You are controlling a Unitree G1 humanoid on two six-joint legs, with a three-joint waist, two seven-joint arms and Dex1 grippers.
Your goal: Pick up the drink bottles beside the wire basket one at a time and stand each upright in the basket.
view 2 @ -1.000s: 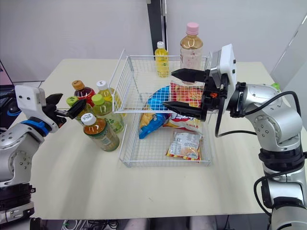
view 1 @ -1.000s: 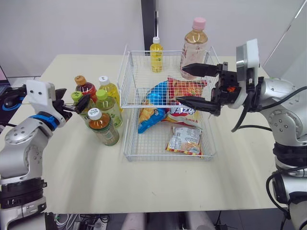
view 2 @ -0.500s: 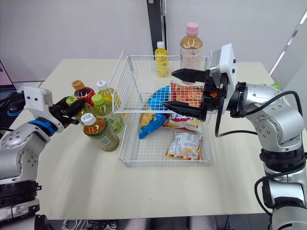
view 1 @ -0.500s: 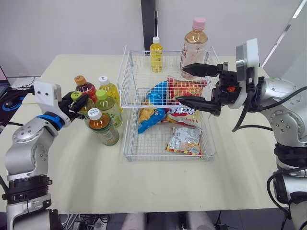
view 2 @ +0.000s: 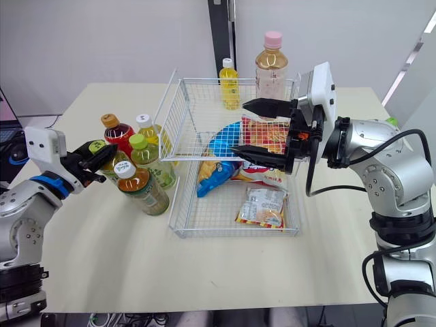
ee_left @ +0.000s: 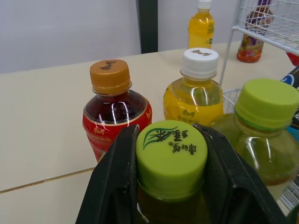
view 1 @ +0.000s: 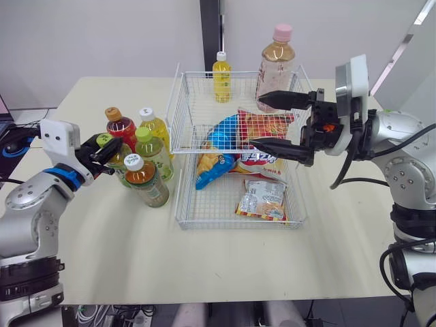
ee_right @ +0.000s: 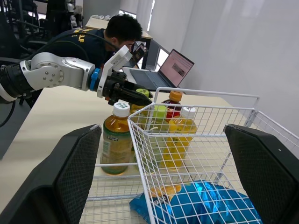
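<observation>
Green-capped tea bottle (ee_left: 171, 158), upright, clamped at the neck between the two black fingers of the left hand (view 1: 104, 148); the fingers press on either side just under the cap. The bottle stands outside the wire basket (view 1: 180, 170), in the cluster of bottles to the basket's left; whether its base rests on the bench (view 1: 225, 262) cannot be told.

Just past the left hand's fingertips:
- an orange-capped red-label bottle (view 1: 121, 127)
- a white-capped yellow drink bottle (view 1: 156, 128)

On the hand's basket side, close by:
- a second green-capped tea bottle (view 1: 152, 152)
- a white-capped amber tea bottle (view 1: 145, 181), nearer the bench's front edge

In or behind the basket, well apart from the left hand:
- a small yellow bottle (view 1: 221, 79), upright on the bench behind the basket
- a blue snack bag (view 1: 216, 155)
- a red snack bag (view 1: 264, 128)
- a clear packet (view 1: 262, 199)

A tall pink-capped bottle (view 1: 275, 65) stands at the basket's far right corner. The right hand (view 1: 256, 120) hangs over the basket, its fingers spread wide and gripping nothing, the snack bags beneath it.
</observation>
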